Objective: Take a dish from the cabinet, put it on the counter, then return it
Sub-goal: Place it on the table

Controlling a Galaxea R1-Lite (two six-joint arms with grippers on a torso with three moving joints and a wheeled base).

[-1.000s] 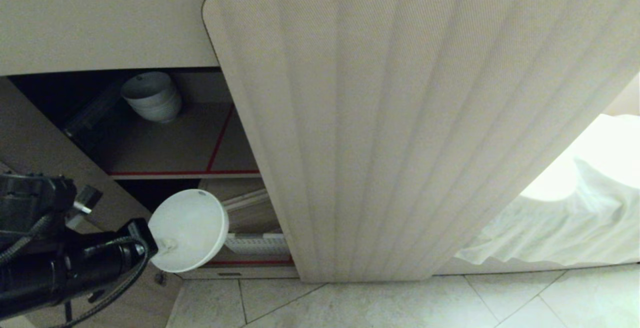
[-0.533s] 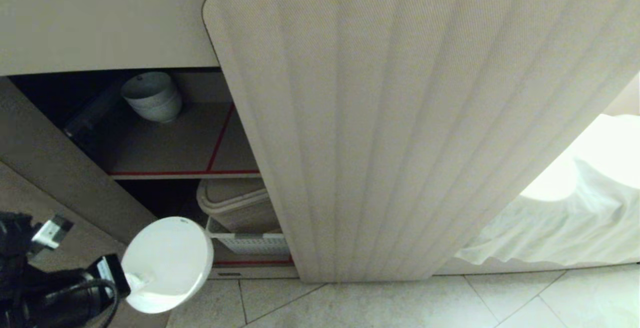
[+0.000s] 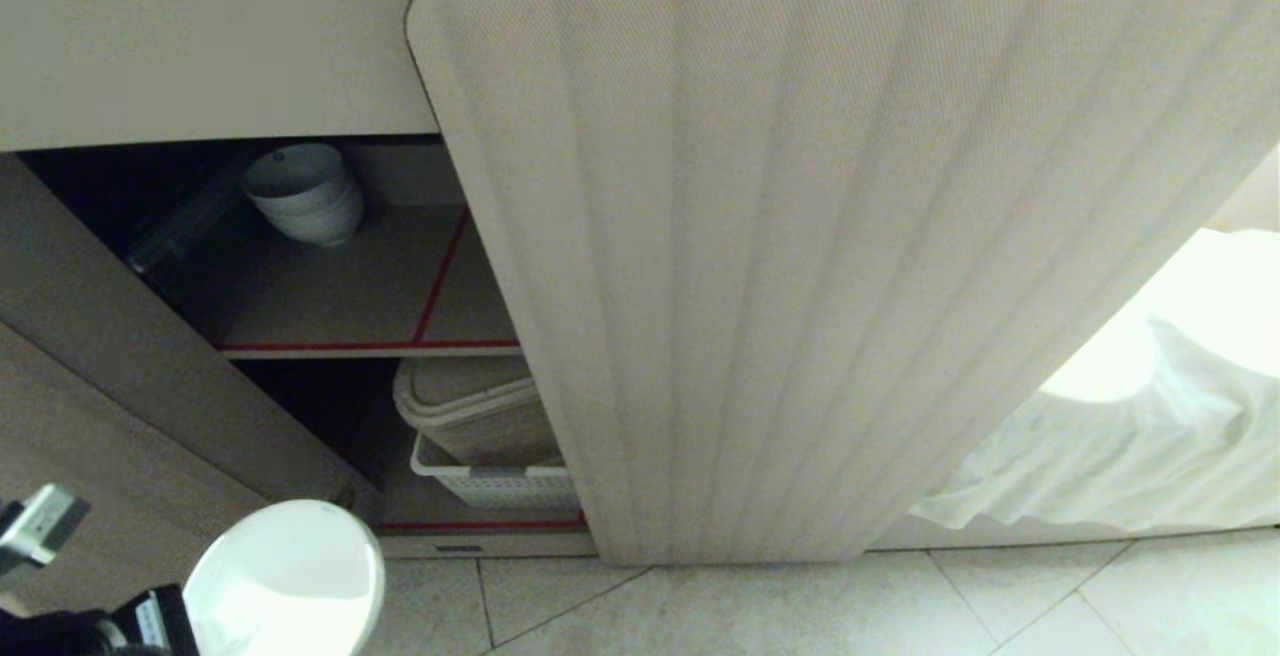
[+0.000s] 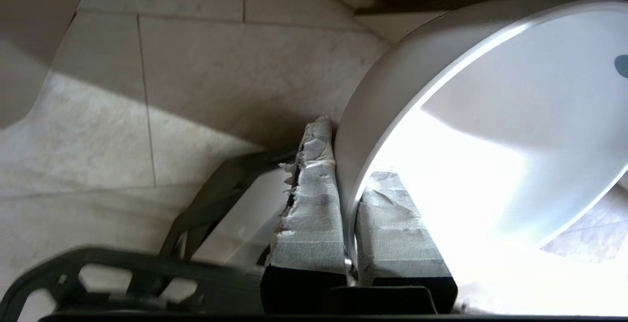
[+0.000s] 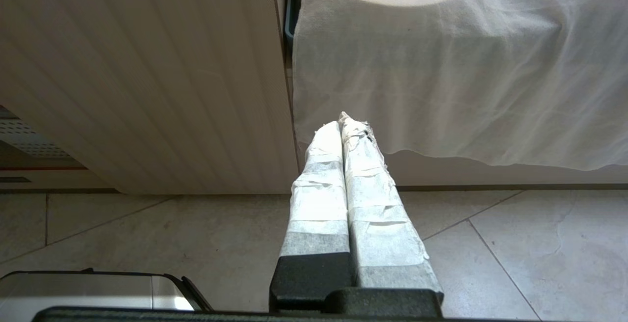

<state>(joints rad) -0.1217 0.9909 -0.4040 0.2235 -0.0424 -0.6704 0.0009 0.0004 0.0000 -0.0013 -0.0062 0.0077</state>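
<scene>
- The left gripper had its jaws clamped on the rim of the dish, one taped finger against the outer wall and the other inside the bowl.
- In the head view the dish sat low at the left, held in the air outside the cabinet, its open side facing the camera, with the tiled floor under it.
- A small dark speck showed inside the dish near its far rim in the left wrist view.
- The cabinet's left door stood open just beside the dish; the ribbed right door was shut.
- On the upper shelf, edged with red strips, a stack of white bowls stood near the back.
- Below that shelf a white basket held beige containers.
- The right gripper hung idle with its jaws together and holding nothing, in front of the ribbed door and a white cloth.
</scene>
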